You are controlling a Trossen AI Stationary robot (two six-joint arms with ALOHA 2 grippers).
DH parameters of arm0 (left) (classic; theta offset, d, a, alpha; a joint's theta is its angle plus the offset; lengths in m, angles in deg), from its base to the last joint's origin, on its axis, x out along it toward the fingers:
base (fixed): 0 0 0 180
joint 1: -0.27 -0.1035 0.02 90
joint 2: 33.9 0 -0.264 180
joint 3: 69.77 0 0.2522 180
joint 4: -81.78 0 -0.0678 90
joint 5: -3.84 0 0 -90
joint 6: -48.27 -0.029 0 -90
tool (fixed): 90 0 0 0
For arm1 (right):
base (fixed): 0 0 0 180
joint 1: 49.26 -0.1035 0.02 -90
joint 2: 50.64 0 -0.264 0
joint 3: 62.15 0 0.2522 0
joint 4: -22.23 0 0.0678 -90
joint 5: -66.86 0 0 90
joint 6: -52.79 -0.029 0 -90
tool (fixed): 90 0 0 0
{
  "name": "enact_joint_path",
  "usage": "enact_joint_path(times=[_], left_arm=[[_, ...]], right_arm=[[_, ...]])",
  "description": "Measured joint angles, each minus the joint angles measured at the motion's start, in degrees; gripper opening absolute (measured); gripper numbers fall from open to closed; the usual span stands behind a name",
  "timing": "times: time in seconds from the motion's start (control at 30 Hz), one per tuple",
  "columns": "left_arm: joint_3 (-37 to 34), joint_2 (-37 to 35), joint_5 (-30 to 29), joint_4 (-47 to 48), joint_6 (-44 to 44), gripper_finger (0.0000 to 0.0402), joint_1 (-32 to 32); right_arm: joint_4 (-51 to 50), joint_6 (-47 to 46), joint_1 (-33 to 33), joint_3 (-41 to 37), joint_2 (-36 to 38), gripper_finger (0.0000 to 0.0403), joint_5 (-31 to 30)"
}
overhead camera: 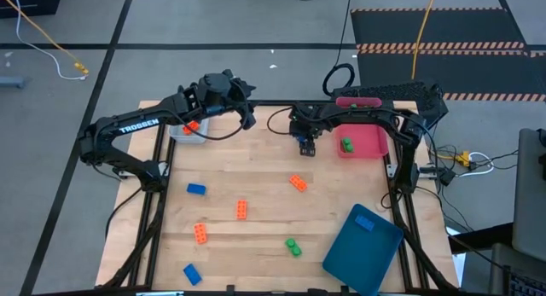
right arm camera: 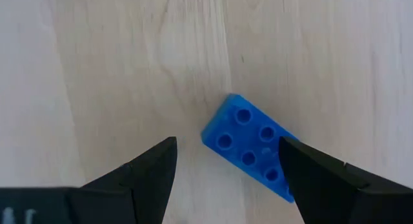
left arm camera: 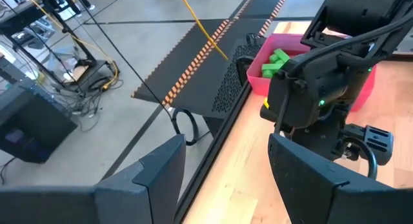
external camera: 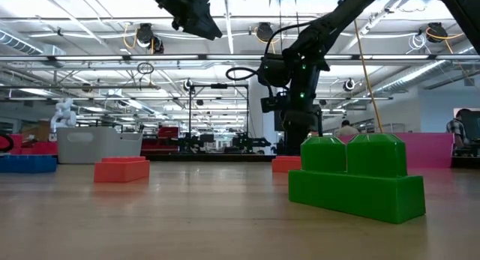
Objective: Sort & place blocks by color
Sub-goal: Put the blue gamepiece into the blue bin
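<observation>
A blue block [right arm camera: 248, 146] lies flat on the wooden table, studs up. My right gripper [right arm camera: 227, 146] points down at it, open, one finger on either side and the block nearer one of them; in the high view this gripper [overhead camera: 306, 148] is left of the pink tray [overhead camera: 368, 148]. My left gripper [left arm camera: 226, 166] is open with nothing in it, high over the table's far left [overhead camera: 247, 117]. Loose on the table are orange blocks [overhead camera: 298, 182] [overhead camera: 242, 209] [overhead camera: 200, 234], blue blocks [overhead camera: 196, 189] [overhead camera: 191, 273] and a green block [overhead camera: 293, 246].
The pink tray holds green blocks [overhead camera: 347, 145]. A pale tray [overhead camera: 183, 134] at the far left holds an orange block [overhead camera: 192, 125]. A dark-teal tray [overhead camera: 358, 249] at the near right holds a blue block [overhead camera: 365, 222]. The table's middle has orange blocks on it.
</observation>
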Motion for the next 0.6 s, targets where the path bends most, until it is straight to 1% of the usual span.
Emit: enact_joint_path(times=[0.17, 0.23, 0.3, 0.53, 0.6], left_arm=[[0.0, 0.0, 0.0, 0.69, 0.0, 0.0223, 0.0], [0.0, 0.0, 0.0, 1.02, 0.01, 0.0223, 0.0], [0.0, 0.0, 0.0, 1.06, 0.29, 0.0223, 0.0], [0.0, 0.0, 0.0, 1.09, 1.47, 0.0223, 0.0], [0.0, 0.0, 0.0, 1.1, 1.55, 0.0223, 0.0]], right_arm=[[-9.33, -4.24, -2.07, -0.06, 1.23, 0.0263, 0.94], [-14.0, -6.29, -3.24, -0.23, 2.51, 0.0263, 3.34], [-16.83, -7.77, -4.79, -0.54, 3.9, 0.0263, 4.1], [-14.84, -7.83, -9.09, -0.39, 12.16, 0.0263, 3.51], [-14.15, -6.81, -9.57, -0.39, 13.95, 0.0263, 1.33]])
